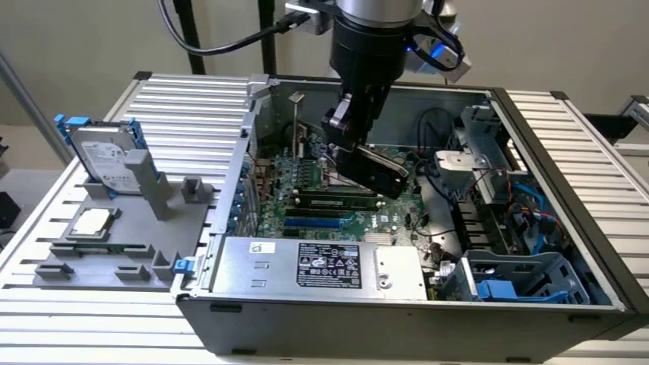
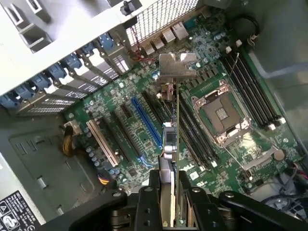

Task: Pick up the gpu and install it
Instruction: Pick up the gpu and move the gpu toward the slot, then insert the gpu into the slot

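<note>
My gripper hangs inside the open computer case, shut on the gpu. The card is held tilted above the green motherboard, apart from it. In the wrist view the gpu shows edge-on as a thin green board, clamped between my black fingers. Its grey metal bracket points toward the case's rear slot openings. The card's edge lies over the black slots between the blue slot and the CPU socket. My gripper holds the card at the end away from the bracket.
A silver hard drive with blue tabs and a small square chip rest on the grey fixture outside the case. Inside are the power supply, a blue drive cage and loose cables near the motherboard.
</note>
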{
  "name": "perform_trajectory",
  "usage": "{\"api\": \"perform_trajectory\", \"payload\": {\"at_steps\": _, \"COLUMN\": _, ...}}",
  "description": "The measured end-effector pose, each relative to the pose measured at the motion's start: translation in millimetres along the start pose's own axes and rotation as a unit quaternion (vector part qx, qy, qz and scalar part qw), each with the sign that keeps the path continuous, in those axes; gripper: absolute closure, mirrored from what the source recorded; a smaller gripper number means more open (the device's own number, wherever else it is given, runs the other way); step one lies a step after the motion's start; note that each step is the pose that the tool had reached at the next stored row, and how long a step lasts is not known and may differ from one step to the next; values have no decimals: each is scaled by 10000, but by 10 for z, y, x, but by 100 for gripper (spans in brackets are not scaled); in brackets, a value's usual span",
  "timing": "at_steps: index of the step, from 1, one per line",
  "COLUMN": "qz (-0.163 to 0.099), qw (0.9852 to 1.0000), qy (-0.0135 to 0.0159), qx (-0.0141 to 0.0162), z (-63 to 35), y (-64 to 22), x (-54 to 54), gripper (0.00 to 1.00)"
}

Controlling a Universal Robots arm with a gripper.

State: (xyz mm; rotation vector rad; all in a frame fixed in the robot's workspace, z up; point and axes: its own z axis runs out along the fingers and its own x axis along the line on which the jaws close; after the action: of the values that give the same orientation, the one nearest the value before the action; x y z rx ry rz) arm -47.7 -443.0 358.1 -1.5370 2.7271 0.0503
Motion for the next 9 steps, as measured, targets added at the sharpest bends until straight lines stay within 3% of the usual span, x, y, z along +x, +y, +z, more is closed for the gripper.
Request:
{"api": "perform_trajectory", "payload": {"at_steps": 5, "qz": -479, "qw": 9988, "qy": -1, "qx": 8, "z": 54, "y": -1, "x": 2, "gripper": 100}}
{"api": "perform_trajectory", "payload": {"at_steps": 9, "qz": -871, "qw": 9962, "qy": -2, "qx": 15, "z": 98, "y": -2, "x": 3, "gripper": 100}}
